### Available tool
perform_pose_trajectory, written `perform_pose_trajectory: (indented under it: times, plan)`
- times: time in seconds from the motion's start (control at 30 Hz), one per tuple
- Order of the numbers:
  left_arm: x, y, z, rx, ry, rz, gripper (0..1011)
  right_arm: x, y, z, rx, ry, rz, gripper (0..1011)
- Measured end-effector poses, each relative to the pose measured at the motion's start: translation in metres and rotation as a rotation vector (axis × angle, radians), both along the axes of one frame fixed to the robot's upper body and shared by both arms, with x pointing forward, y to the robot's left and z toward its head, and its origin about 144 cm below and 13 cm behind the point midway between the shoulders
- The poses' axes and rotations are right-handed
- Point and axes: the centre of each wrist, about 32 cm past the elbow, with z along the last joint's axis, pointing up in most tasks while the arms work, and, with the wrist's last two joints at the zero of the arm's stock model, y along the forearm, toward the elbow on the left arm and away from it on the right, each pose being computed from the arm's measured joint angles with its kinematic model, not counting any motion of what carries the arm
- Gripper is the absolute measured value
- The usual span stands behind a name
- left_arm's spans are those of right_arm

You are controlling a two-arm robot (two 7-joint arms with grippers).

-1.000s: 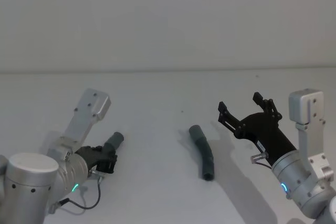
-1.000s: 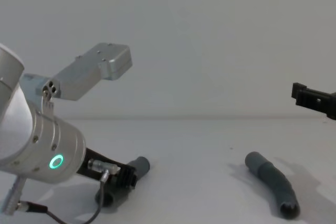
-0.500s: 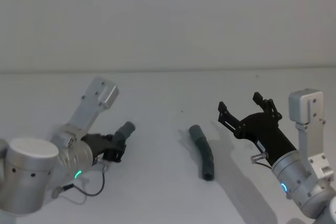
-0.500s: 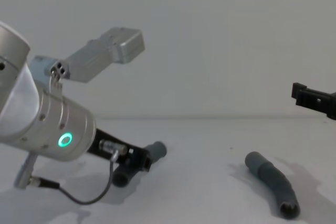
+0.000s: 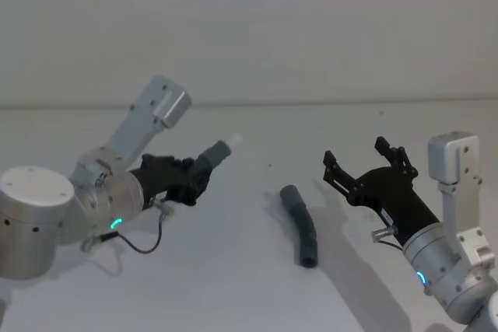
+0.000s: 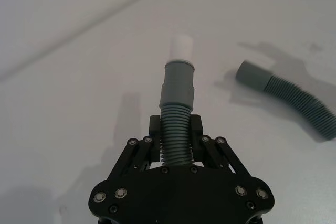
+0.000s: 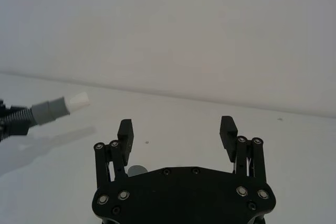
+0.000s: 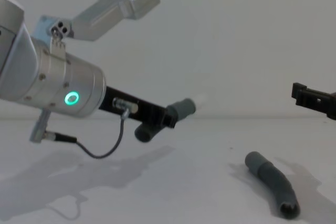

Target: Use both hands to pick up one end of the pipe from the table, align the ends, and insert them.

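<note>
Left gripper (image 5: 191, 180): fingers clamped on the ribbed middle of the plug-tipped hose piece (image 5: 212, 157), which is held clear of the table (image 5: 233, 293); in the chest view its shadow lies on the surface below. The smooth grey collar and white plug tip (image 6: 181, 48) stick out straight ahead of the fingertips, away from the palm. The piece's other end pokes out under the fingers in the chest view.

Right gripper (image 5: 356, 153): jaws spread wide, nothing between them, raised above the table.

Second hose piece (image 5: 302, 227): lies flat on the table, below the right gripper and off to its inner side, not touching it. From the left gripper it sits beyond the plug tip and off to one side, well apart from the tip.
</note>
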Motion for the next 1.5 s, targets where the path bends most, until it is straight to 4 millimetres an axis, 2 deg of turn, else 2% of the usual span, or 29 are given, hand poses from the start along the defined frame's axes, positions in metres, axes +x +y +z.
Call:
perform_pose_trajectory:
  times: [0.3, 0.57, 1.07, 1.5]
  plan:
    - [0.007, 0.014, 0.011, 0.007, -0.136, -0.135, 290, 0.0, 0.0, 0.0, 0.0, 0.0, 0.0, 1001]
    - [0.008, 0.031, 0.011, 0.03, -0.247, -0.203, 290, 0.0, 0.0, 0.0, 0.0, 0.0, 0.0, 1001]
    - [0.001, 0.064, -0.006, 0.039, -0.488, -0.211, 290, 0.0, 0.0, 0.0, 0.0, 0.0, 0.0, 1001]
    - [0.003, 0.086, -0.017, 0.073, -0.604, -0.249, 290, 0.0, 0.0, 0.0, 0.0, 0.0, 0.0, 1001]
